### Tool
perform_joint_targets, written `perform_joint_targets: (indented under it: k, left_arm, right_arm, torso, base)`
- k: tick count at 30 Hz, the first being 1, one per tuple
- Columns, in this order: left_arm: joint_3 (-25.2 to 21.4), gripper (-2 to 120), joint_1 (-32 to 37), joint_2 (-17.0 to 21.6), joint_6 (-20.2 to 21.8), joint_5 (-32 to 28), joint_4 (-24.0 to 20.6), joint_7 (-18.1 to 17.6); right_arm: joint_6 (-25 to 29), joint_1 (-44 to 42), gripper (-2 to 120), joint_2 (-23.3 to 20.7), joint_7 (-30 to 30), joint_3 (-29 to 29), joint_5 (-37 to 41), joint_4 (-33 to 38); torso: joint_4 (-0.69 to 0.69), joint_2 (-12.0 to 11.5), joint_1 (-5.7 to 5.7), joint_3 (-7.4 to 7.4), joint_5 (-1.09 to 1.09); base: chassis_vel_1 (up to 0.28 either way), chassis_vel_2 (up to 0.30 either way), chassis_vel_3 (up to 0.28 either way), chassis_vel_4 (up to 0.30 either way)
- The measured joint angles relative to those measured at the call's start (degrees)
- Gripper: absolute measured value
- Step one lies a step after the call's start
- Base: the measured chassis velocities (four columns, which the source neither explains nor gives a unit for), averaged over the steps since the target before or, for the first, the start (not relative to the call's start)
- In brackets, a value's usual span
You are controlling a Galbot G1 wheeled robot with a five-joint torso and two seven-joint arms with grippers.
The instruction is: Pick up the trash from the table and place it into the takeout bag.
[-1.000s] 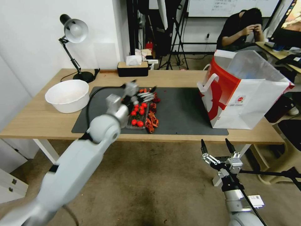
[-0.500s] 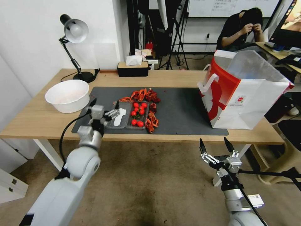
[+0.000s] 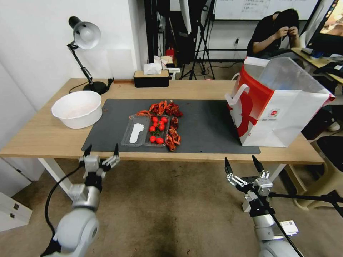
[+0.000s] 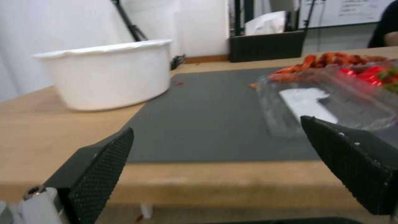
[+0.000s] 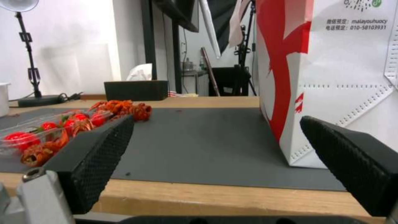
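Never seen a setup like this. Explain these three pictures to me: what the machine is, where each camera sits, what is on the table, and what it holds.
This is a wheeled robot with two arms. One picture looks down from its head; the other two come from cameras on each wrist. Both the left gripper and the right gripper are open and level at the near edge of the table, holding nothing. On the dark grey mat lie a clear plastic tray with cherry tomatoes and red crayfish shells beside it. The takeout bag stands at the right, a white bowl at the left.
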Motion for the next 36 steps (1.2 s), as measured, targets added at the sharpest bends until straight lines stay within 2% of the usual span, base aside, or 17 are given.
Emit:
perform_joint_targets:
  k: [11,19,23,36]
  left_arm:
    - [0.4,100,5.2,-2.1,-4.0,1.5,-1.1,-0.5]
    - [0.4,100,5.5,-2.4,-5.7,1.5,-0.6,2.1]
    - [0.0,100,4.5,-1.9,-7.7,1.4,0.5,5.1]
    - [0.1,100,3.7,-1.5,-7.9,1.2,1.0,5.7]
  right_arm:
    - [-0.3,1.9,100,-0.1,1.1,-0.5,1.9,-1.7]
    - [-0.4,3.0,100,0.3,1.8,-1.2,4.6,-3.0]
    - [-1.6,2.3,100,0.6,2.2,-1.4,6.7,-2.7]
    - [-1.9,1.7,100,1.2,2.7,-1.3,6.7,-2.7]
  torso:
    - [-0.01,0.0,0.01,0.00,0.00]
    - [-0.01,0.0,0.02,0.01,-0.01]
    - [-0.01,0.0,0.02,0.01,-0.01]
    - [-0.01,0.0,0.01,0.01,0.00]
  base:
    - [0.000,0.000,0.000,0.000]
    - [0.000,0.000,0.000,0.000]
    - [0.000,0.000,0.000,0.000]
    - [0.000,0.000,0.000,0.000]
